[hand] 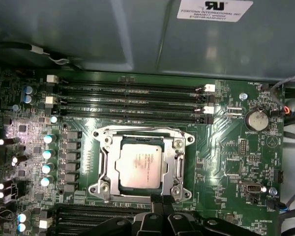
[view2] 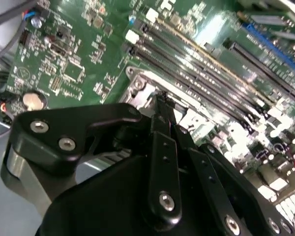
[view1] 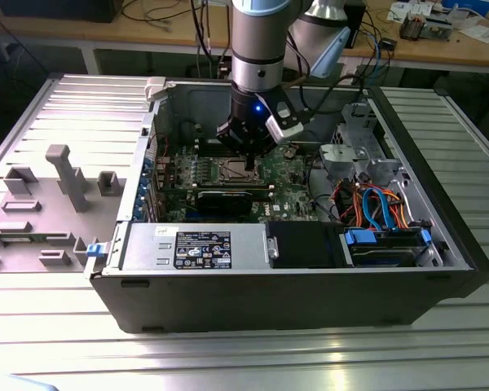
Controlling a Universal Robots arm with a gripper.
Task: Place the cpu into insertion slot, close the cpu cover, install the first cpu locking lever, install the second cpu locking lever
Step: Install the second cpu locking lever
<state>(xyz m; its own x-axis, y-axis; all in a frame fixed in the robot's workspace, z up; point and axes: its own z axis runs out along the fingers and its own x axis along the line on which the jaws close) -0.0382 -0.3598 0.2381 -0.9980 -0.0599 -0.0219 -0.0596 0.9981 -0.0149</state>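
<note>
First wrist view — claw point(hand: 162, 206) tips cut off

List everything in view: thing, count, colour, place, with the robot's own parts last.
computer case: one, black and grey, open on the ribbed metal table.
green board: one, inside the case.
cpu: one, silver-grey, seated in the socket on the board.
cpu cover: one, silver frame, closed around the cpu.
memory slots: several, black, beside the socket.
power supply box: one, grey with black label, at the case's near edge.
grey fixtures: several, at the exterior view's left.
arm: one, silver, over the case.
gripper: one, black, at the socket's edge, fingers together.
</note>
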